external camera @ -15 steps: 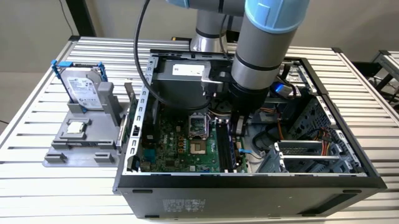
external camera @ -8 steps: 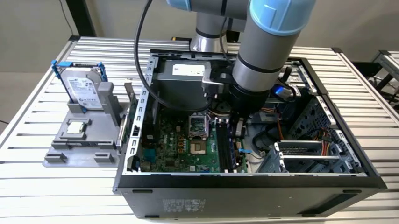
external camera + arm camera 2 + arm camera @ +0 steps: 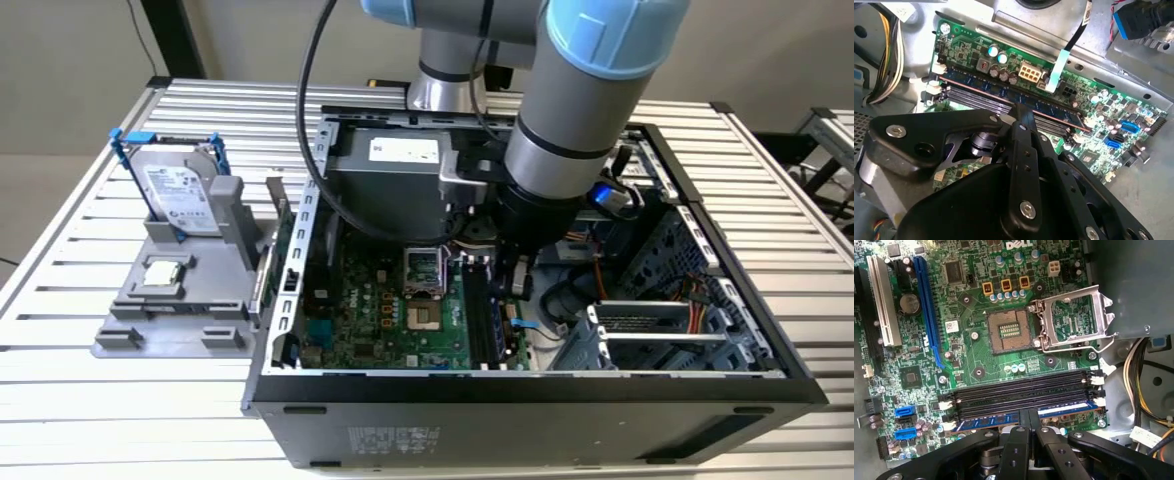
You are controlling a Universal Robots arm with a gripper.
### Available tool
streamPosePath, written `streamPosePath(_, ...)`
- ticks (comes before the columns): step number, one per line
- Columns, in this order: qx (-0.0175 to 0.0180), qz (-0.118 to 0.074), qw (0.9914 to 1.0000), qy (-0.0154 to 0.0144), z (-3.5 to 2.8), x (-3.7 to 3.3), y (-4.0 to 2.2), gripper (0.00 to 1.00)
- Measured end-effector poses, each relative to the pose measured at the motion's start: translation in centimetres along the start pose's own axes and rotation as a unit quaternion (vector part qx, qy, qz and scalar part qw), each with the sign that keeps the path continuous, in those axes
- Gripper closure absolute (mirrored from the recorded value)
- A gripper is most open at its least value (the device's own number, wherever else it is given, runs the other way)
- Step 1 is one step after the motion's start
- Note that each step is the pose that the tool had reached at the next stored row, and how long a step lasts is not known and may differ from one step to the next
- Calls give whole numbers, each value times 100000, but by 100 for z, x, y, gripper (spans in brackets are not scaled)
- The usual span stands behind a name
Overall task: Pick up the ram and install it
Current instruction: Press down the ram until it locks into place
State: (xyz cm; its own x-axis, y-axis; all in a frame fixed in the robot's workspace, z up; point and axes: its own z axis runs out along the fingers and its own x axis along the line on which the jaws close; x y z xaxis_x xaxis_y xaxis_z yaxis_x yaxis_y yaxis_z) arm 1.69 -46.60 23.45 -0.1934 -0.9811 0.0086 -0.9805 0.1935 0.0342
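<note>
A: Gripper (image 3: 1030, 421) low over the long green motherboard (image 3: 979, 320) now, its black fingers (image 3: 1019, 440) drawn together at the tips, pinching the top edge of the ram (image 3: 1004, 419), the thin stick with a blue face standing in the slot nearest the board's edge.

B: So the ram sits in the slot bank?

A: Looks that way to me. In the first wrist view, low centre of the frame, it stands upright in the fourth of the black memory slots (image 3: 1019, 392), the three beside it bare. Whether it's fully latched, I can't tell.

B: How would you rate it for handling?

A: Light, stiff, thin, and fragile, I'd judge. Best held by the long top edge near the middle, where the fingers pinch it, never by the contacts.

B: Anything the other cameras add?

A: The second wrist view, centre frame, looks from the other side: the ram (image 3: 1004, 100) runs diagonally with a reddish strip along its top, white latches (image 3: 934, 87) at the end. The exterior view shows the whole open grey computer case (image 3: 534, 385), with the arm reaching down at centre, and, at middle left, the silver hard drive in a blue frame (image 3: 180, 185) on the grey holder (image 3: 160, 320).
</note>
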Motion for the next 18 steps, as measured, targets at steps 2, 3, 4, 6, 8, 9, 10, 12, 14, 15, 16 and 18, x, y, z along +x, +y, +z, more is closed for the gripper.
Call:
streamPosePath(2, 2, -8, 100000, -3, 2, 0, -1, 100)
streamPosePath(3, 39, -26, 100000, -34, 12, -1, -2, 100)
streamPosePath(4, 87, -77, 100000, -38, 29, -1, -3, 100)
streamPosePath(6, 204, -174, 100000, -40, 63, -1, -5, 100)
streamPosePath(8, 297, -248, 99999, -41, 97, -1, -7, 100)
streamPosePath(9, 318, -277, 99999, 3, 111, 0, -8, 100)
streamPosePath(10, 328, -298, 99999, 35, 127, 0, -9, 100)
streamPosePath(12, 335, -342, 99999, 28, 165, 0, -12, 100)
streamPosePath(14, 338, -362, 99999, 62, 172, -3, -13, 100)
streamPosePath(15, 335, -364, 99999, 79, 153, -6, -13, 100)
streamPosePath(16, 345, -370, 99999, -163, 126, -8, -11, 100)
streamPosePath(18, 341, -370, 99999, -88, 33, -4, -8, 100)
